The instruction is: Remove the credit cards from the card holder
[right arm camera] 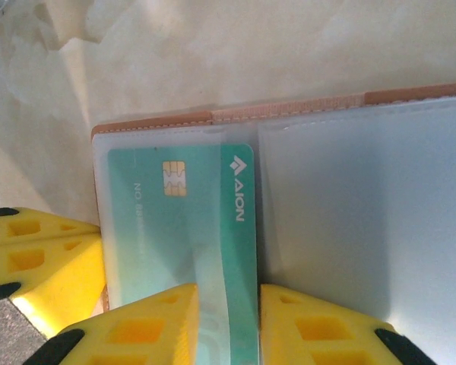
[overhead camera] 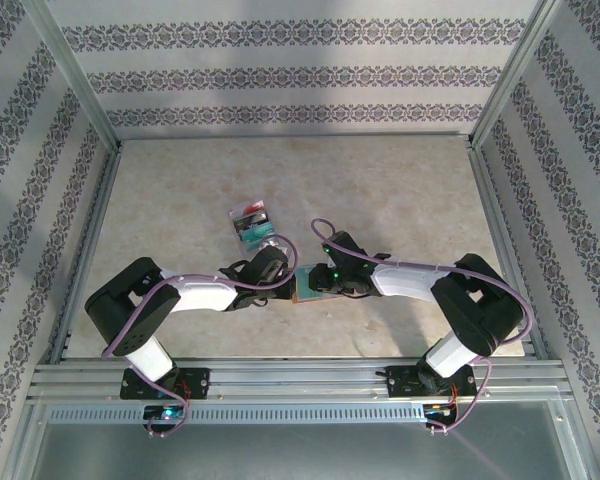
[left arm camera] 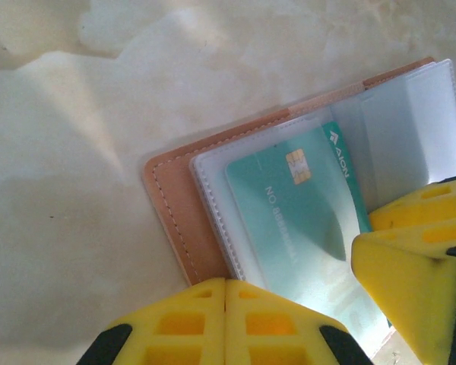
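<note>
The reddish-brown card holder (overhead camera: 305, 290) lies open on the table between both arms, its leather edge (left arm camera: 178, 205) (right arm camera: 289, 112) framing clear plastic sleeves. A teal credit card (left arm camera: 289, 205) (right arm camera: 175, 228) with a gold chip sits in the left sleeve, its darker right strip sticking out. My right gripper (right arm camera: 228, 296) (overhead camera: 325, 278) is open, its jaws standing either side of that strip. My left gripper (left arm camera: 226, 283) (overhead camera: 280, 272) is shut, tips at the holder's near corner. The right sleeve (right arm camera: 365, 213) looks empty.
A colourful pile of loose cards (overhead camera: 252, 222) lies just beyond the left gripper. The right arm's yellow fingers (left arm camera: 414, 251) show in the left wrist view, and the left arm's fingers (right arm camera: 38, 258) in the right wrist view. Metal frame rails edge the beige table (overhead camera: 400, 190).
</note>
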You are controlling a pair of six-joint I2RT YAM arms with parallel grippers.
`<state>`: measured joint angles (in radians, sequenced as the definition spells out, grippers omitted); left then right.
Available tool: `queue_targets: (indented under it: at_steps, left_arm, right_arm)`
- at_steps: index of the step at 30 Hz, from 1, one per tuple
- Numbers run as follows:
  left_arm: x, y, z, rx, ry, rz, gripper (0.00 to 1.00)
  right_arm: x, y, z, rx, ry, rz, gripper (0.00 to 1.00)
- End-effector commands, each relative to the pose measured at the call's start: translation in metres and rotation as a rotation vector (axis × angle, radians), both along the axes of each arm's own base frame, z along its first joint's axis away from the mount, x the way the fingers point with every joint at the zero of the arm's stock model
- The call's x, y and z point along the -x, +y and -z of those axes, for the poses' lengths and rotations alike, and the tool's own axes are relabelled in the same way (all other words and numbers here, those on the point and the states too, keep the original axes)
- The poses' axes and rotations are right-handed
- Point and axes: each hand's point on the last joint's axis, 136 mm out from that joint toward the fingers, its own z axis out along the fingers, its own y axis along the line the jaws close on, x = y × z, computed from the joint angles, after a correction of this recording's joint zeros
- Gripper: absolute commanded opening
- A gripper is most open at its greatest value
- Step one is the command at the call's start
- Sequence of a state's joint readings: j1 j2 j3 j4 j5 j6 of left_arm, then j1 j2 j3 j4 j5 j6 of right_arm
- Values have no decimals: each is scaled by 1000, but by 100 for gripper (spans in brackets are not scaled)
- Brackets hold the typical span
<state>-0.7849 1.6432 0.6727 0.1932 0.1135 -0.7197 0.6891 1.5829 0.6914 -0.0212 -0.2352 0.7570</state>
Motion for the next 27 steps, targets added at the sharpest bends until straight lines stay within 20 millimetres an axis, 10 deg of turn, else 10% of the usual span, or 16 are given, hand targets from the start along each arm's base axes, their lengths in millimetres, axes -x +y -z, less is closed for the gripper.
queue_targets:
  at_steps: [1, 27]
  left_arm:
    - [3, 2, 10, -23, 41, 9, 7]
    - [4, 6, 16, -81, 66, 21, 6]
  right_arm:
    - [2, 9, -8, -91, -6, -17, 28]
    - [-3, 25, -25, -461, 0, -24, 25]
